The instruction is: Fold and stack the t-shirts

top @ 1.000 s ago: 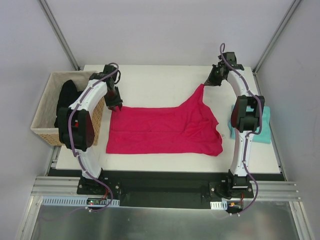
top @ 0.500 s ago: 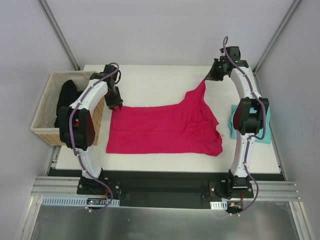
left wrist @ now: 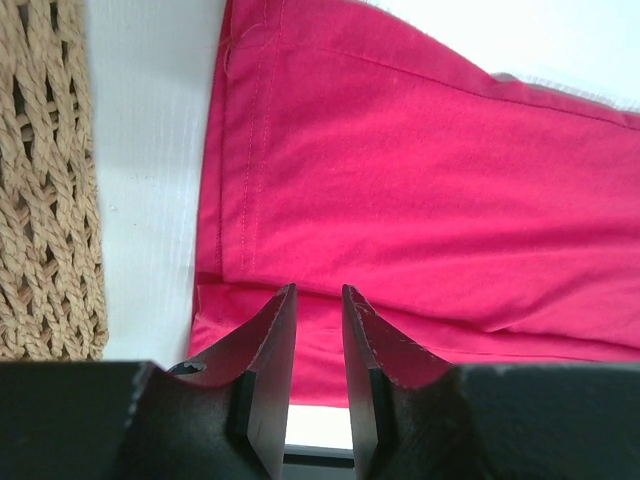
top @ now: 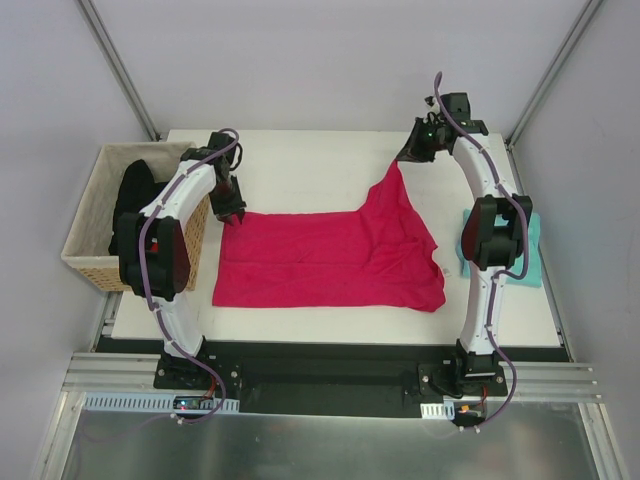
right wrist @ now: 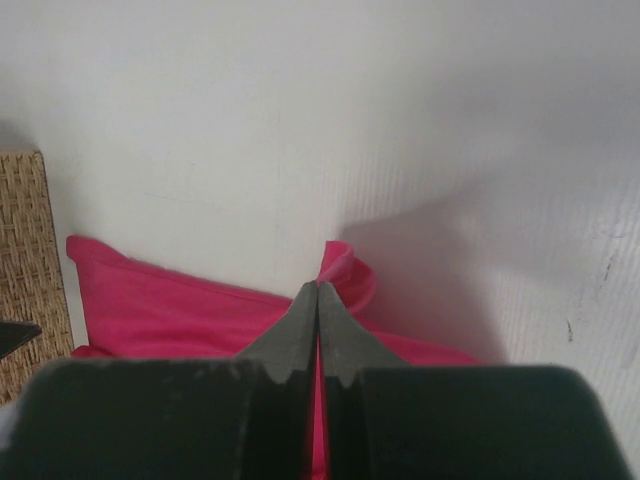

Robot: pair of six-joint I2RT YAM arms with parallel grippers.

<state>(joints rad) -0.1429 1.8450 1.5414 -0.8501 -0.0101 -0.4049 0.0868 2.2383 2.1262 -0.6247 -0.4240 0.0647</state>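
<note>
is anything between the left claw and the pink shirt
Nothing visible. The left claw sits right over the pink shirt at its left edge, jaws slightly apart. The wicker basket is off to the side, not in between.

Plain magenta-pink t-shirt (top: 330, 262); teal t-shirt (top: 531, 265); black garment (top: 130, 200); tan woven basket (top: 88, 262); white table (top: 300, 170)

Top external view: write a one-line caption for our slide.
Right gripper holds up one far corner of the pink t-shirt; left gripper poised at the other far corner.
</note>
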